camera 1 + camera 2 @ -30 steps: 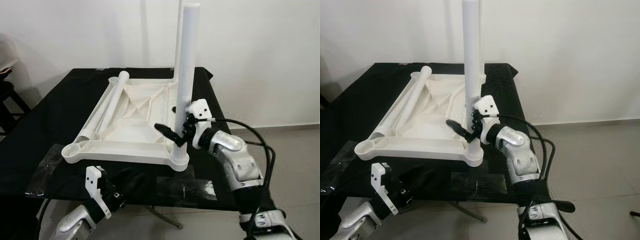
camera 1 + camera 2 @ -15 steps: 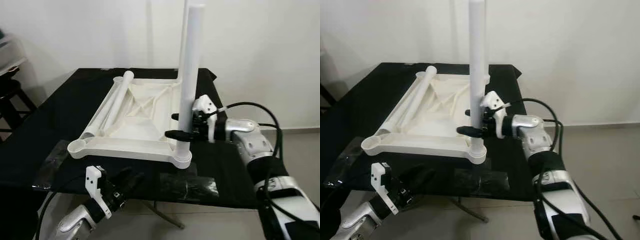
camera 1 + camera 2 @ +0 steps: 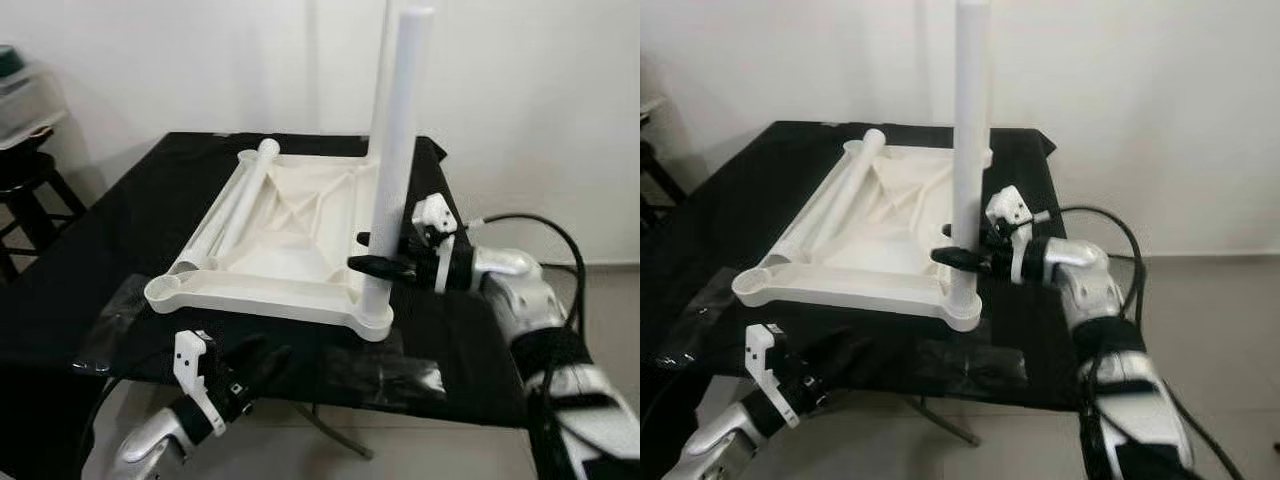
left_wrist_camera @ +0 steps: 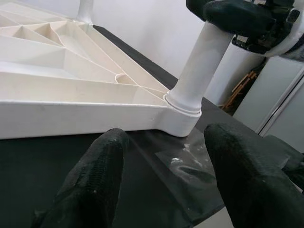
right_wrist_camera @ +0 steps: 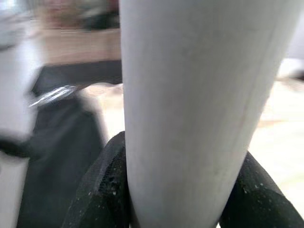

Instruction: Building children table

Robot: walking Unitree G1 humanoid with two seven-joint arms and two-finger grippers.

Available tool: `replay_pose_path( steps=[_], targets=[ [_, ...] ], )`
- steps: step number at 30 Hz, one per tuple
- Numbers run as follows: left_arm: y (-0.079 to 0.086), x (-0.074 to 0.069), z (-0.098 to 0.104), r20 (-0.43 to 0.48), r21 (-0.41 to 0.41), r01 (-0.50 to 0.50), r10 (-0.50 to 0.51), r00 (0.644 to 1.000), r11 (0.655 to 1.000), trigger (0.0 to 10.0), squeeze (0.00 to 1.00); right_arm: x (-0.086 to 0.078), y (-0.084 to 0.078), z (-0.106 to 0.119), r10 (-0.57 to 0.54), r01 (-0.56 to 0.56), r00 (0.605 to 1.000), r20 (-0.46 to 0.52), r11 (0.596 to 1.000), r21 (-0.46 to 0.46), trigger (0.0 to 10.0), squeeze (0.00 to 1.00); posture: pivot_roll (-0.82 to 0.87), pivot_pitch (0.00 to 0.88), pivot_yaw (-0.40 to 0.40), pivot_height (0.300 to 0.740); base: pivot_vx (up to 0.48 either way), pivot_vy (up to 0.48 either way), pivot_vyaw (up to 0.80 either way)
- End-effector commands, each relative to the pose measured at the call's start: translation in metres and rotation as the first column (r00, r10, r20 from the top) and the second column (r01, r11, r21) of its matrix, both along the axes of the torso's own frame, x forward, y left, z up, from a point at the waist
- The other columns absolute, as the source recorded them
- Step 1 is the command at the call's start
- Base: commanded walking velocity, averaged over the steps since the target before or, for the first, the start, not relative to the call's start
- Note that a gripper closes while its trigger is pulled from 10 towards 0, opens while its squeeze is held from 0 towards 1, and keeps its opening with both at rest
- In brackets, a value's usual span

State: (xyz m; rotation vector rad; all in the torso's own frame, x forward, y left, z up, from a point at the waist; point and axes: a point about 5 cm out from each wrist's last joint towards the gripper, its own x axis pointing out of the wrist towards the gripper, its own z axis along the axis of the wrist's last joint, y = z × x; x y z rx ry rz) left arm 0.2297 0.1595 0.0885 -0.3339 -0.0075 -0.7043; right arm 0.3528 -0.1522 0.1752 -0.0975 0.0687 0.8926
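- Inverted white tabletop (image 3: 270, 240) lies on black table (image 3: 120, 260).
- Right gripper (image 3: 372, 252) clamps the upright leg (image 3: 398, 150) standing in the near-right corner socket.
- Left gripper (image 3: 258, 362) hangs spread wide, above the table's front edge.

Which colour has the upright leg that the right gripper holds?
White; the upright leg shows best in the left eye view.
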Motion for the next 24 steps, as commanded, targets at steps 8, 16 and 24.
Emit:
replay_pose_path(
  steps=[8,16,24],
  targets=[
    [0.002,-0.002,0.001,-0.003,-0.004,-0.001,0.001,1.0,1.0,10.0,0.0,-0.064,0.06,-0.085,-0.541,0.539,0.824,-0.167,0.84,-0.063,0.0,0.0,0.0,0.0,0.005,0.74,0.0,0.0,0.0],
    [0.003,-0.005,0.001,-0.001,-0.004,-0.009,0.009,1.0,1.0,10.0,0.0,-0.045,0.076,-0.06,-0.458,0.459,0.874,-0.162,0.888,-0.036,10.0,1.0,0.02,0.0,-0.007,0.74,0.0,0.0,0.0],
    [0.002,-0.004,0.002,-0.002,-0.006,-0.009,0.009,1.0,1.0,10.0,0.0,-0.04,0.077,-0.036,-0.338,0.349,0.928,-0.156,0.935,0.054,10.0,1.0,0.02,0.0,-0.007,0.74,0.0,0.0,0.0]
  ],
)
